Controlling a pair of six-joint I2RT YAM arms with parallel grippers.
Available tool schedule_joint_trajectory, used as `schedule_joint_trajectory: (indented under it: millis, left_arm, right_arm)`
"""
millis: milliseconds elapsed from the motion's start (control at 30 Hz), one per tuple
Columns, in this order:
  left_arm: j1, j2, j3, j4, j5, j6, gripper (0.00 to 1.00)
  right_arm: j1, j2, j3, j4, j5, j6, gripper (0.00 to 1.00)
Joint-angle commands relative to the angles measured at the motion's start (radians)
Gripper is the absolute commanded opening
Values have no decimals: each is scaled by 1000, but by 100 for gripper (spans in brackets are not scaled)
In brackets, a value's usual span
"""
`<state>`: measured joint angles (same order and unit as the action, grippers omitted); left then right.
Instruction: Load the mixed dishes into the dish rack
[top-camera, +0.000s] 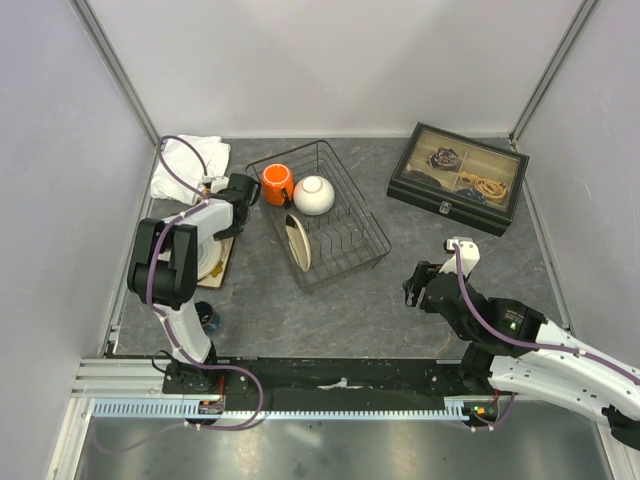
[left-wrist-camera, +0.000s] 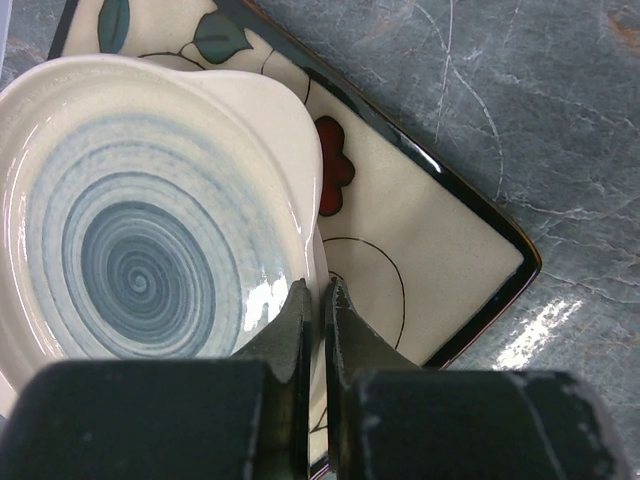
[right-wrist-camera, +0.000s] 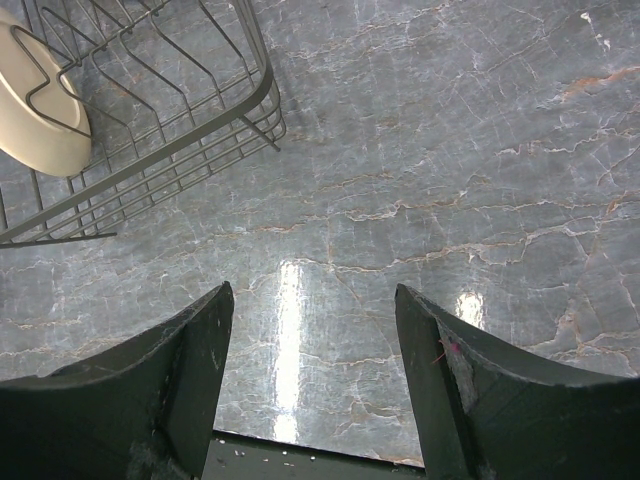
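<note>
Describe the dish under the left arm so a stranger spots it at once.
Left of the dish rack, a square flowered plate lies flat. On it sits a round cream dish, rim pinched by the left end effector: the only one with a blue spiral centre.

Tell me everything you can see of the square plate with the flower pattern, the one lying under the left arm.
The square plate looks like glazed ceramic: a cream face, a thin dark rim, a red flower, teal leaves and fine black stem lines. It lies flat on the grey marbled table, left of the dish rack. A round cream dish with a blue spiral rests on it and hides much of it; the left end effector is shut on that dish's rim.
</note>
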<state>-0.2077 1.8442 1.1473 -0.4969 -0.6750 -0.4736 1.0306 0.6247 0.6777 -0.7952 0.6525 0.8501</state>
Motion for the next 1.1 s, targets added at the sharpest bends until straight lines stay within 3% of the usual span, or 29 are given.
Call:
schedule_joint_trajectory:
  millis: [0, 467, 800, 1067]
  left_arm:
    - [2, -95, 26, -11, 32, -11, 2]
    - [1, -325, 65, 1, 218, 13, 2]
    - [1, -494, 46, 0, 371, -19, 1]
    - [1, -591, 97, -32, 518, -56, 2]
  right_arm:
    - [2, -6, 31, -1, 21, 9, 74]
    - [2, 15, 42, 16, 35, -12, 74]
    - [2, 84, 97, 332, -85, -278, 84]
    - [3, 338, 203, 589, -211, -342, 84]
